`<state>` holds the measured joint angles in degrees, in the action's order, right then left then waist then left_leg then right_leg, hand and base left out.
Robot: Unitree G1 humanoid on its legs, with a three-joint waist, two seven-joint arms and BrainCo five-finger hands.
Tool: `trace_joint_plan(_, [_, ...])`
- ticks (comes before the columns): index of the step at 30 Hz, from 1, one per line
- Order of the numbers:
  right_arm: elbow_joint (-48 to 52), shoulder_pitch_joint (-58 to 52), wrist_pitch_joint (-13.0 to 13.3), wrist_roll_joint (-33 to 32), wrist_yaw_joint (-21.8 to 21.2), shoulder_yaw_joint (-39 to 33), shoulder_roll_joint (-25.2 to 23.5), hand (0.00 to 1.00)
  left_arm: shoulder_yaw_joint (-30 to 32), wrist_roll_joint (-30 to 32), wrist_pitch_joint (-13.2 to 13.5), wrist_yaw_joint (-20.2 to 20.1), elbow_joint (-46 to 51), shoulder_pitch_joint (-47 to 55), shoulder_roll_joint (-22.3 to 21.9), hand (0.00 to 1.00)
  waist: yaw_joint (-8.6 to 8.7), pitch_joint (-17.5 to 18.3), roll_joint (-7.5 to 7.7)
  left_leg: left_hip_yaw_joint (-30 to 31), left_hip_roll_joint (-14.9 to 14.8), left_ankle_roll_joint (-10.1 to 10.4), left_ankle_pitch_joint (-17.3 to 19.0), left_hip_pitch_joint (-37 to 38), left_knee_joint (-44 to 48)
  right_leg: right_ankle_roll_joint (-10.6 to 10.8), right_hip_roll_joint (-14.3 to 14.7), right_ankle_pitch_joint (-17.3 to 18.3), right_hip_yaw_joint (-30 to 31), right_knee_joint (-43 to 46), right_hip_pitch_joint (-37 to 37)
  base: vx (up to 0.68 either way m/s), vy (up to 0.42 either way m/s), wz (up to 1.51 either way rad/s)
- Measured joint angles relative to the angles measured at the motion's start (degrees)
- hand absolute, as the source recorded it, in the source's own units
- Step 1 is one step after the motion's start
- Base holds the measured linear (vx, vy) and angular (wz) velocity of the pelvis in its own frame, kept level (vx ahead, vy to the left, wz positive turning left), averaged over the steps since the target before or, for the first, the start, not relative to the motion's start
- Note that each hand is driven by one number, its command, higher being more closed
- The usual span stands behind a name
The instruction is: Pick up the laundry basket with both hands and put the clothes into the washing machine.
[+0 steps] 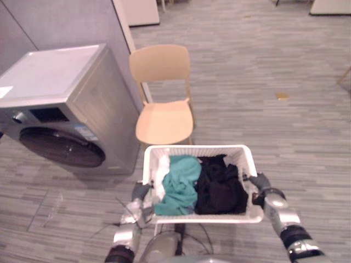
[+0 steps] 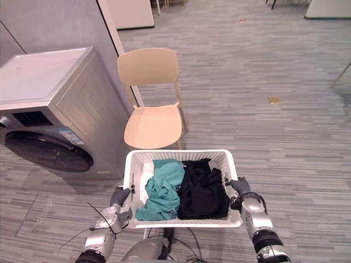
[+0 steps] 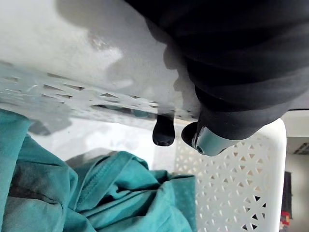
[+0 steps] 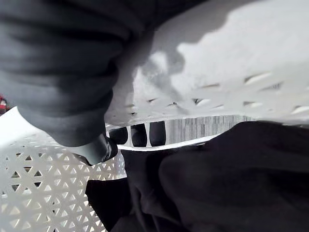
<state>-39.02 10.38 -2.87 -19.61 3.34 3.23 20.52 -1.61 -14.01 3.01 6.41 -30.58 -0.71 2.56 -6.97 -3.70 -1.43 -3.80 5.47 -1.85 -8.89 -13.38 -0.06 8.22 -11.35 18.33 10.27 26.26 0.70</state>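
Note:
A white perforated laundry basket [image 1: 241, 152] is held up in front of me, between my two hands. In it lie a teal garment [image 1: 180, 183] on the left, a black garment [image 1: 220, 186] on the right and a bit of white cloth [image 1: 162, 167] at the far left. My left hand [image 1: 140, 193] grips the basket's left rim, its dark fingertips [image 3: 163, 131] hooked through the handle slot. My right hand [image 1: 260, 185] grips the right rim, fingertips [image 4: 139, 135] curled through that slot. The grey washing machine [image 1: 66, 104] stands on the floor to the front left, its round door [image 1: 61, 147] closed.
A light wooden chair [image 1: 163, 98] stands just beyond the basket, right of the washing machine. A grey wall panel [image 1: 66, 24] rises behind the machine. Grey plank floor [image 1: 285, 66] stretches to the right and beyond.

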Motion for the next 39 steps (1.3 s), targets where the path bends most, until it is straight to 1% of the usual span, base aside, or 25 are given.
trace_joint_plan(2, [0.00, -0.11, -0.02, 0.09, -0.03, 0.00, -0.40, 1.00, 0.00, 0.00, -0.03, 0.00, 0.00, 0.05, 0.39, 1.00, 0.24, -0.09, 0.12, -0.27, 2.33, -2.67, 2.20, 3.54, -0.22, 1.34, -0.08, -5.19, 2.90, 12.17, -4.10, 0.43, 0.195, -0.03])
trace_joint_plan(3, [0.02, -0.13, -0.03, 0.21, -0.02, 0.00, -1.05, 1.00, 0.00, -0.01, 0.03, 0.01, 0.04, 0.07, 1.03, 1.00, 0.55, -0.13, 0.16, -0.25, 3.16, -3.66, 3.43, 7.23, -1.24, 0.75, 0.09, -11.09, 4.12, 23.21, -7.84, 0.40, 0.168, 0.01])
trace_joint_plan(5, [0.13, 0.10, -0.03, 0.35, -0.01, 0.00, -1.66, 1.00, 0.04, -0.05, 0.22, 0.05, 0.25, 0.05, 1.76, 1.00, 1.21, -0.16, 0.21, 0.17, 3.54, -4.00, 3.70, 9.50, -1.35, -0.64, -0.06, -10.10, 2.64, 29.59, -11.39, 0.34, 0.125, 0.08])
trace_joint_plan(6, [0.15, 0.39, -0.01, 0.69, 0.00, 0.00, -2.12, 1.00, 0.04, -0.05, 0.60, 0.05, 0.64, 0.01, 2.48, 1.00, 1.80, -0.20, 0.22, 1.13, 3.26, -4.01, 3.96, 10.89, -1.33, -2.72, 0.46, -6.76, 0.98, 29.97, -14.67, 0.28, 0.079, 0.10])
trace_joint_plan(8, [0.36, 0.38, 0.00, 0.68, 0.00, -0.01, -2.31, 1.00, 0.04, -0.05, 0.95, 0.05, 0.71, -0.02, 2.73, 1.00, 2.28, -0.28, 0.08, 2.40, 1.98, -4.57, 5.93, 12.18, -1.23, -2.53, 3.83, -3.11, 1.31, 24.14, -17.20, 0.21, 0.012, 0.14])
trace_joint_plan(10, [0.39, 0.23, 0.00, 0.68, 0.01, -0.26, -2.31, 1.00, 0.01, -0.05, 0.94, 0.04, 0.63, 0.05, 2.62, 1.00, 3.35, -0.77, 0.25, 4.59, 1.05, -4.65, 7.70, 12.68, -0.19, -2.61, 7.63, -2.04, 2.22, 14.35, -18.01, 0.13, -0.109, 0.45])
trace_joint_plan(11, [0.62, -0.34, 0.00, 0.68, 0.02, -0.42, -2.34, 1.00, -0.02, -0.03, 0.90, 0.02, 0.42, 0.10, 2.42, 1.00, 3.75, -1.24, 0.53, 5.71, 0.56, -4.15, 9.00, 12.62, 1.48, -2.09, 9.55, -3.03, 2.90, 5.15, -17.09, 0.10, -0.168, 0.55])
trace_joint_plan(12, [1.08, -0.97, 0.00, 0.68, 0.09, -0.52, -2.42, 1.00, -0.02, -0.02, 0.83, 0.00, 0.10, 0.11, 2.32, 1.00, 4.05, -1.42, 0.83, 6.47, 0.56, -3.89, 9.57, 12.64, 2.34, -1.59, 10.01, -4.55, 2.88, -0.93, -15.82, 0.07, -0.157, 0.73])
trace_joint_plan(13, [1.95, -2.10, 0.00, 0.69, 0.19, -0.83, -2.57, 1.00, -0.04, 0.01, 0.71, -0.03, -0.62, 0.21, 2.19, 1.00, 5.28, -1.90, 1.11, 8.86, 0.83, -2.95, 10.59, 12.66, 3.61, -3.12, 10.32, -11.26, 2.71, -7.19, -13.27, 0.04, -0.133, 0.84])
trace_joint_plan(14, [2.24, -3.09, 0.00, 0.73, 0.19, -1.36, -2.44, 1.00, -0.11, 0.26, 0.64, -0.11, -0.80, 0.53, 1.59, 1.00, 5.57, -1.71, 0.45, 10.82, 0.19, -1.94, 11.26, 12.16, 4.53, -5.49, 10.79, -12.46, 1.29, -8.98, -12.04, 0.04, -0.125, 0.78])
trace_joint_plan(16, [2.40, -4.23, -0.01, 0.77, 0.18, -2.55, -3.11, 1.00, -0.12, 1.35, 0.55, -0.26, -0.77, 0.69, 1.49, 1.00, 5.64, -1.87, -0.33, 13.63, -0.88, -0.82, 11.34, 11.73, 4.54, -6.20, 11.15, -13.00, -1.89, -10.28, -11.41, 0.16, -0.202, 0.65])
trace_joint_plan(18, [2.40, -4.70, 0.00, 0.88, 0.18, -2.71, -3.19, 1.00, -0.06, 2.12, 0.51, -0.32, -0.73, 1.12, 1.20, 1.00, 5.50, -1.77, -0.95, 14.67, -1.34, -0.17, 11.24, 11.90, 4.24, -6.53, 11.34, -12.96, -3.15, -10.57, -10.86, 0.13, -0.145, 0.41])
trace_joint_plan(20, [2.42, -4.74, -0.01, 1.19, 0.18, -2.81, -3.05, 1.00, 0.00, 2.48, 0.50, -0.32, 0.41, 2.05, 0.72, 1.00, 4.36, -2.06, -1.60, 14.69, -1.15, 1.39, 11.76, 12.05, 5.83, -7.39, 11.27, -11.13, -3.80, -8.12, -10.83, 0.10, -0.110, 0.27])
trace_joint_plan(23, [5.73, -6.43, -0.05, 1.24, 0.17, -2.79, -1.60, 1.00, 0.20, 2.61, 0.16, -0.32, 1.74, 3.01, -0.86, 1.00, 4.16, -3.57, -2.70, 12.28, 1.39, 5.53, 13.82, 8.45, 21.34, -8.07, 8.91, -7.55, -5.62, -5.17, -6.94, 0.03, -0.047, 0.40])
trace_joint_plan(25, [7.64, -6.84, -0.04, 1.25, 0.14, -2.80, -0.79, 1.00, 0.15, 2.56, 0.48, -0.32, 4.31, 4.37, -1.41, 1.00, 2.84, -3.87, -2.58, 7.63, 1.45, 6.80, 13.81, 4.71, 29.75, -9.28, 7.43, -5.42, -5.52, -3.41, -6.26, -0.03, -0.045, 0.05])
trace_joint_plan(26, [8.00, -6.71, -0.03, 1.24, 0.15, -2.81, -0.80, 1.00, 0.18, 2.56, 0.67, -0.32, 4.43, 4.20, -1.36, 1.00, 2.86, -3.88, -2.60, 6.86, 0.95, 6.54, 13.98, 4.01, 30.89, -9.36, 7.04, -5.33, -5.75, -3.41, -6.37, -0.06, -0.048, 0.08])
trace_joint_plan(27, [8.90, -6.64, -0.03, 1.23, 0.17, -2.88, -0.70, 1.00, 0.21, 2.46, 0.80, -0.32, 4.79, 3.87, -1.13, 1.00, 3.01, -3.88, -2.31, 5.76, -0.69, 5.49, 14.63, 2.64, 30.56, -9.34, 6.22, -5.21, -5.68, -3.47, -6.88, -0.04, -0.029, 0.12])
trace_joint_plan(29, [8.97, -5.97, -0.02, 1.02, 0.21, -2.95, -0.18, 1.00, 0.14, 2.45, 0.70, -0.32, 5.28, 3.23, -1.14, 1.00, 3.22, -4.07, -1.82, 6.29, -3.96, 5.57, 14.56, 0.97, 24.78, -9.02, 4.45, -5.03, -5.16, -3.45, -8.30, 0.04, 0.026, 0.12])
trace_joint_plan(31, [8.82, -5.73, -0.02, 1.00, 0.24, -2.92, 0.18, 1.00, 0.13, 2.45, -0.06, -0.32, 5.24, 2.39, -1.12, 1.00, 3.46, -3.99, -2.05, 10.16, -6.41, 6.23, 14.16, 0.81, 16.64, -7.90, 4.03, -4.82, -5.01, -3.38, -9.57, 0.07, 0.089, 0.09])
trace_joint_plan(33, [8.25, -4.31, -0.04, 0.72, 0.31, -2.85, 0.46, 1.00, 0.13, 2.36, -0.25, -0.30, 5.23, 1.62, -1.12, 1.00, 2.97, -3.76, -4.70, 11.51, -11.31, 11.76, 10.02, 3.25, 6.87, -5.36, 6.22, -4.84, -4.52, -3.53, -10.02, 0.16, 0.224, -0.26])
trace_joint_plan(34, [8.26, -3.99, -0.06, 0.72, 0.31, -2.74, 0.54, 1.00, 0.15, 2.33, -0.14, -0.24, 5.24, 1.61, -1.12, 1.00, 2.91, -3.63, -5.49, 11.42, -12.03, 12.29, 9.13, 4.03, 4.77, -4.85, 6.90, -4.53, -4.08, -3.39, -10.03, 0.22, 0.369, -0.52])
trace_joint_plan(35, [7.90, -3.52, -0.06, 0.71, 0.49, -2.98, -0.20, 1.00, 0.15, 2.31, 0.05, -0.19, 4.93, 0.91, -0.53, 1.00, 2.92, -3.11, -6.48, 11.25, -12.33, 10.52, 5.96, 5.88, 2.26, -3.48, 7.22, -3.71, -3.09, -2.90, -10.18, 0.18, 0.341, -0.35])
trace_joint_plan(36, [7.81, -3.46, -0.06, 0.58, 0.95, -2.97, -1.02, 1.00, 0.16, 2.32, -0.02, 0.03, 4.62, -0.07, 0.34, 1.00, 3.07, -3.33, -4.80, 10.14, -10.88, 10.17, 4.81, 5.96, 2.19, -2.71, 6.02, -4.02, -2.00, -3.01, -10.50, 0.17, 0.314, -0.32])
trace_joint_plan(37, [7.85, -2.72, -0.06, 0.26, 1.12, -2.97, -1.25, 1.00, -0.22, 2.39, -0.05, -0.06, 4.60, -1.78, 1.97, 1.00, 3.07, -3.70, -3.52, 8.77, -9.42, 8.69, 5.61, 5.45, 2.15, -1.23, 4.72, -4.85, -0.42, -5.61, -10.25, 0.14, 0.286, -0.38])
trace_joint_plan(39, [7.83, -0.14, -0.07, 0.03, 1.83, -2.99, -1.82, 1.00, 0.06, 2.23, 0.00, 0.19, 4.59, -3.85, 3.01, 1.00, 2.86, -4.27, -2.30, 5.97, -7.40, 7.32, 6.07, 4.57, 2.22, 0.98, 2.20, -8.23, 2.17, -11.37, -9.93, 0.12, 0.302, -0.59])
